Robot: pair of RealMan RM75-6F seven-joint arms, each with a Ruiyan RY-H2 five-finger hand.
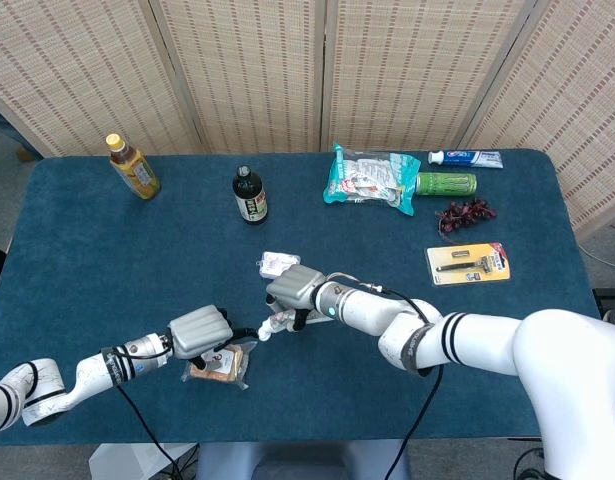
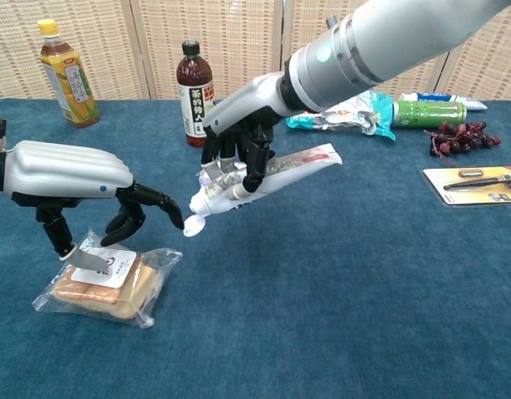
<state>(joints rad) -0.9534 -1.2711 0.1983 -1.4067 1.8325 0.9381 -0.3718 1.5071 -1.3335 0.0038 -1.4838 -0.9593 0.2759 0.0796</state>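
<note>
- Head view, lower left of centre: my right hand (image 1: 295, 287) grips a white tube (image 1: 272, 325), cap end pointing toward the lower left. Just beyond the cap, my left hand (image 1: 199, 331) hovers over a bagged sandwich (image 1: 219, 366) on the blue table (image 1: 87, 270).
- Head view, remainder: a small pink packet (image 1: 279, 263) lies just above my right hand. Along the upper edge stand a yellow-capped drink bottle (image 1: 133, 167) and a dark tea bottle (image 1: 250, 195); at upper right lie a snack bag (image 1: 372, 180), a green can (image 1: 446, 184), a toothpaste tube (image 1: 467, 158), grapes (image 1: 465, 214) and a carded razor (image 1: 468, 264).
- Chest view, centre: my right hand (image 2: 238, 158) has its fingers wrapped round the tube (image 2: 263, 179), which is lifted clear of the table and tilted, cap lowest.
- Chest view, left: my left hand (image 2: 68, 174) holds nothing; its fingers (image 2: 147, 202) are spread and curved, the foremost tip just short of the cap, while another digit touches the sandwich bag (image 2: 105, 283).
- Step in hand, as I judge it: opening the tube's cap. The next move calls for my right hand to keep hold of the tube.
</note>
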